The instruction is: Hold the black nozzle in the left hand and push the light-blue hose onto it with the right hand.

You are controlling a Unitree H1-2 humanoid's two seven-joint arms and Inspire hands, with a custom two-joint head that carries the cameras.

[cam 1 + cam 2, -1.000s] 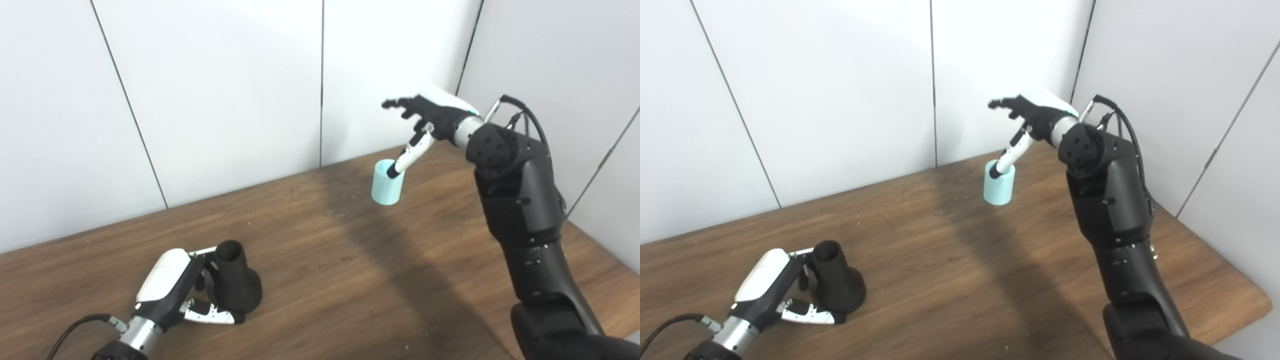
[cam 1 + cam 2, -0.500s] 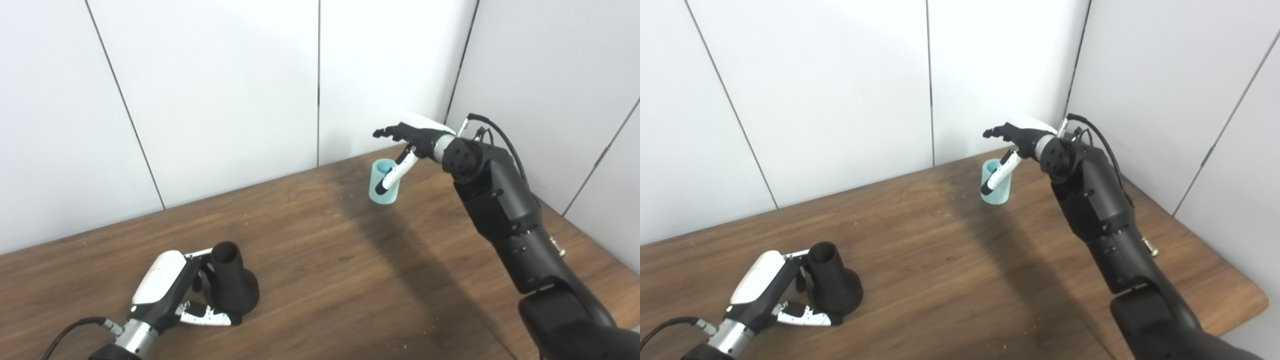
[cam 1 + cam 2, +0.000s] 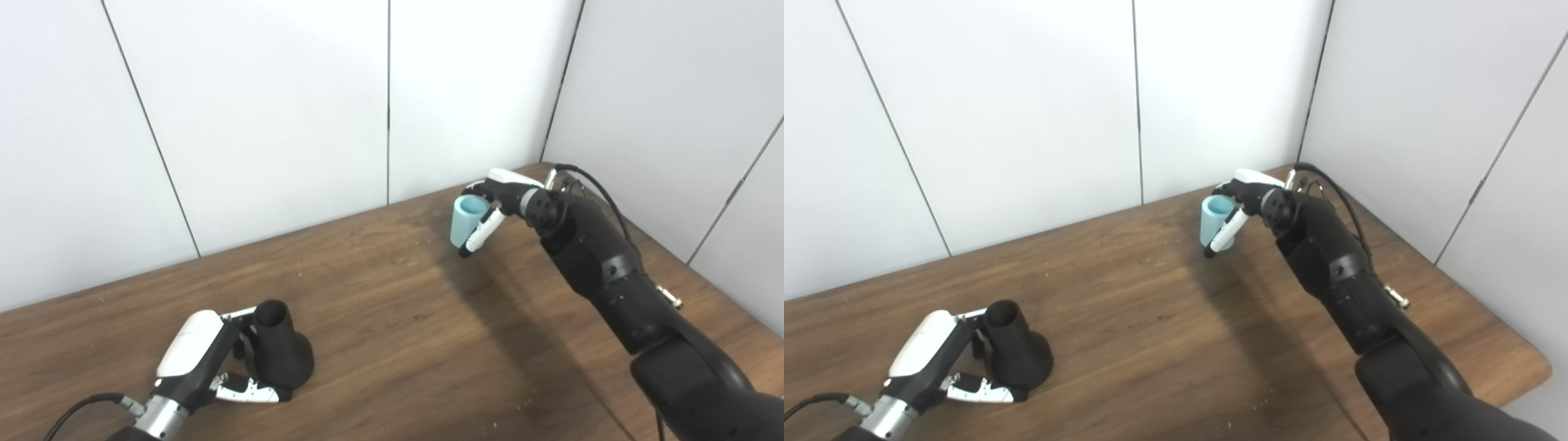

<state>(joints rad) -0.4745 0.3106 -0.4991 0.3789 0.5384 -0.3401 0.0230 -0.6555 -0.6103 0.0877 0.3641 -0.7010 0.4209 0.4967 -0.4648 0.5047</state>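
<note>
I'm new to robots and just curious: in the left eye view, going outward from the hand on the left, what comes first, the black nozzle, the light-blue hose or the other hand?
1. Black nozzle, inside the left hand, near front edge.
2. Light-blue hose, far right.
3. Right hand, around the hose; too close to rank apart.

In front of me a wooden table [image 3: 392,343] of dark brown grain fills the lower part of both views, its planks running across from left to right. A broad dark shadow [image 3: 490,318] lies over it, slanting from the far middle down toward the near right. A few pale crumbs [image 3: 520,404] speckle the wood near the front edge. The table's near right corner [image 3: 1540,367] is rounded. Behind the table stands a white panelled wall [image 3: 275,104], split by thin dark seams [image 3: 388,98], some upright and some leaning. To my right a second white wall [image 3: 1445,110] meets the first in a corner [image 3: 1311,79] at the table's far end
</note>
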